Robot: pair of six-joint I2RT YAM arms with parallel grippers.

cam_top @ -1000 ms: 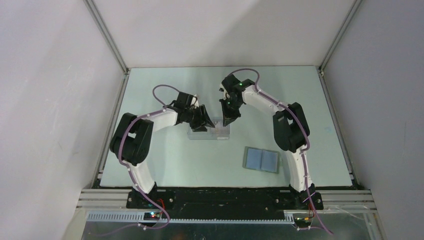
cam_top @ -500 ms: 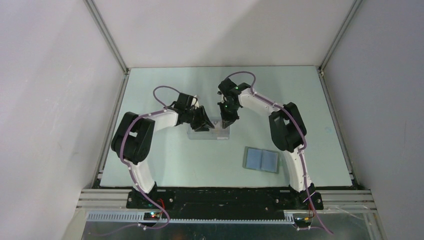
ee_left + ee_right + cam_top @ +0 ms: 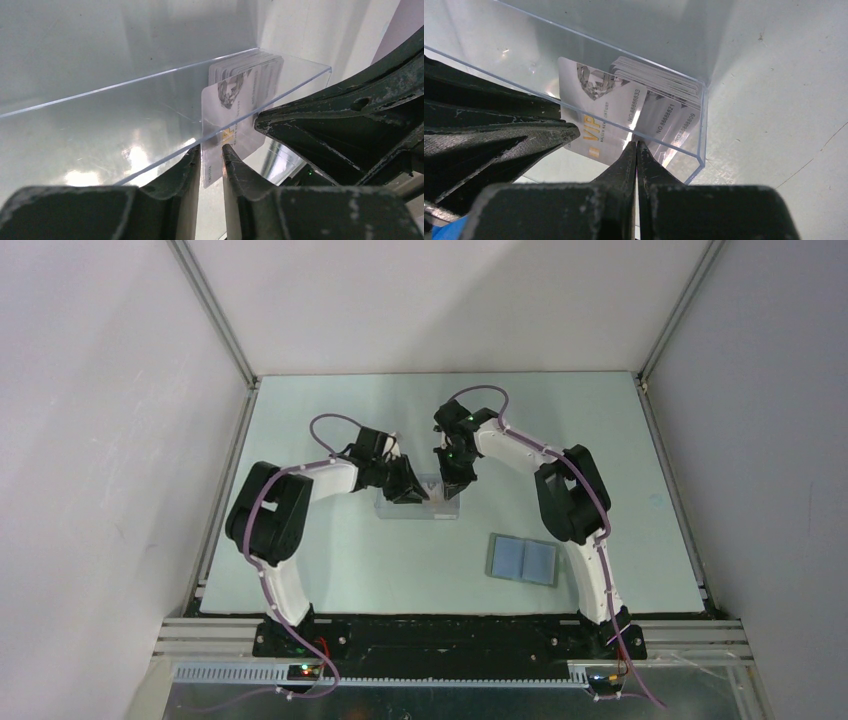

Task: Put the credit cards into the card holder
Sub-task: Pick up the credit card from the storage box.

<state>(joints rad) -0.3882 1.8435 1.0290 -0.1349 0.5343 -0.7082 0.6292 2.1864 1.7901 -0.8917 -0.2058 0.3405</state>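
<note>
1 of the credit cards [image 3: 235,117] in the clear case [image 3: 125,131], mid-frame, has the left gripper's [image 3: 212,151] jaws closing on it; the right gripper's [image 3: 636,146] jaws are pressed together beside it. The card holder [image 3: 522,559] lies open, lower right.

We count two robot arms with one gripper each: the left gripper [image 3: 211,150] and the right gripper [image 3: 637,146]. There is one clear plastic box [image 3: 440,508] and one grey card holder [image 3: 523,559]. The credit cards [image 3: 644,100] are many; the exact number we cannot tell.
</note>
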